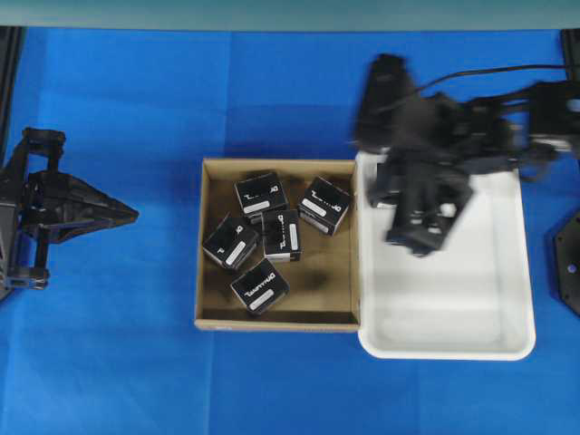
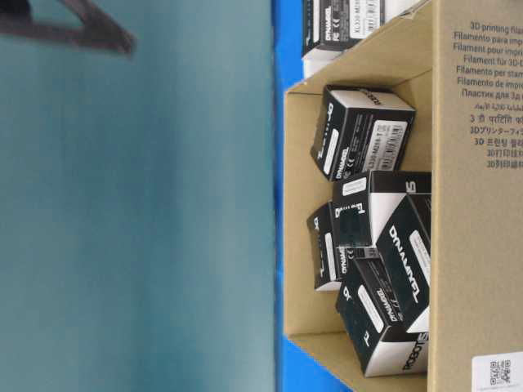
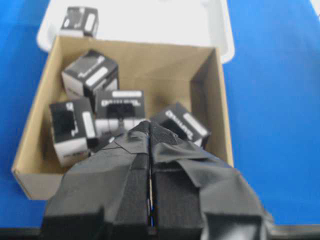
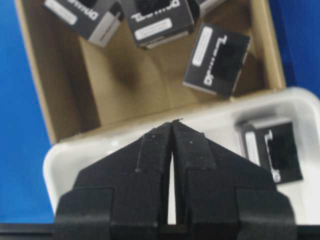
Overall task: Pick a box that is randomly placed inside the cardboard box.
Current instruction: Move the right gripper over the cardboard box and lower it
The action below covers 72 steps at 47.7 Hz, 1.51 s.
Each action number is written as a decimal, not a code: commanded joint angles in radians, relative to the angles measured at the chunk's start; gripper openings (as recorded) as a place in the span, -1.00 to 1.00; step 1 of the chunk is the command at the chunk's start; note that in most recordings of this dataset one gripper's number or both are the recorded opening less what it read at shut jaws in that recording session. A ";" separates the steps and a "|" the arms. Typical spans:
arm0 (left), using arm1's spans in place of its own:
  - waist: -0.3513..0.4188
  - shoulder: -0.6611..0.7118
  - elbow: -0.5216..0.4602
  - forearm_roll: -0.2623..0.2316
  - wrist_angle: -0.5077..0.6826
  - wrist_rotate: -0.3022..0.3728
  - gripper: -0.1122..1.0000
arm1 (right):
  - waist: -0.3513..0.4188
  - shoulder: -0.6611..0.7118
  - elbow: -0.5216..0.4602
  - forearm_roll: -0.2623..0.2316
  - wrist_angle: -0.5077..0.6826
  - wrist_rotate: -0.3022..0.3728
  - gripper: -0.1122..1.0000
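Note:
The brown cardboard box lies mid-table with several black white-labelled boxes in it, such as the box at the back and another box at the front. My left gripper hangs shut and empty over the blue cloth, well left of the cardboard box; its shut fingers fill the lower wrist view. My right gripper is blurred above the white tray. In its wrist view the right gripper is shut, empty, over the tray's wall next to the cardboard box.
One more black box lies in the white tray, at its back left corner; it also shows as a small box in the left wrist view. The right arm reaches in from the back right. Blue cloth covers the table.

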 commanded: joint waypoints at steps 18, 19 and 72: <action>-0.003 -0.003 -0.029 0.003 0.023 -0.003 -0.89 | 0.009 0.336 -0.371 0.000 0.166 -0.238 -0.76; -0.005 -0.003 -0.029 0.003 0.026 -0.003 -0.89 | 0.011 0.354 -0.393 -0.002 0.172 -0.259 -0.76; -0.058 -0.063 -0.034 0.002 0.095 -0.005 -0.89 | 0.049 0.592 -0.618 -0.011 0.135 -0.624 0.80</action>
